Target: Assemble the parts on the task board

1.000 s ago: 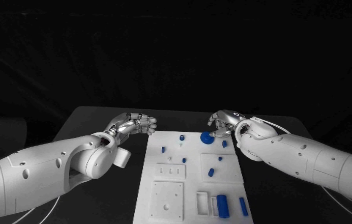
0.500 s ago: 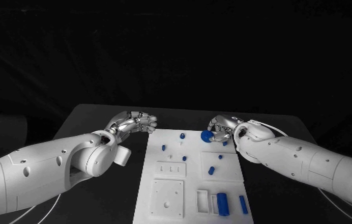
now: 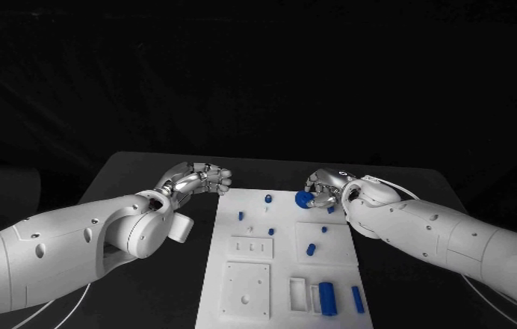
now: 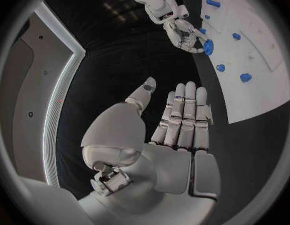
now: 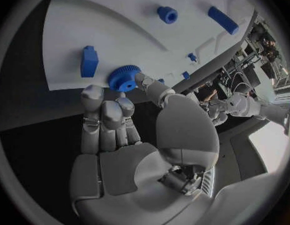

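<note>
The white task board (image 3: pixel 282 263) lies lengthwise in the middle of the black table. At its far right corner my right hand (image 3: pixel 326 186) reaches round a blue gear (image 3: pixel 305 200), thumb and fingertips not yet closed on it; the right wrist view shows the gear (image 5: pixel 124 78) right at the board's edge (image 5: pixel 69 30). Off the board's far left corner my left hand (image 3: pixel 199 180) hovers and holds nothing. Its fingers (image 4: pixel 184 115) lie straight and together, thumb apart. The left wrist view also shows the right hand (image 4: pixel 181 32) with the gear (image 4: pixel 209 47).
Several small blue parts stand on the board: a peg (image 3: pixel 266 197), a piece (image 3: pixel 310 250) on the right square plate, a thick cylinder (image 3: pixel 327 300) and a bar (image 3: pixel 358 300) at the near right. A blue block (image 5: pixel 89 61) sits close to the gear.
The right hand's fingers have shifted a little beside the blue gear, which stays at the board's far right corner. The left hand has barely moved.
</note>
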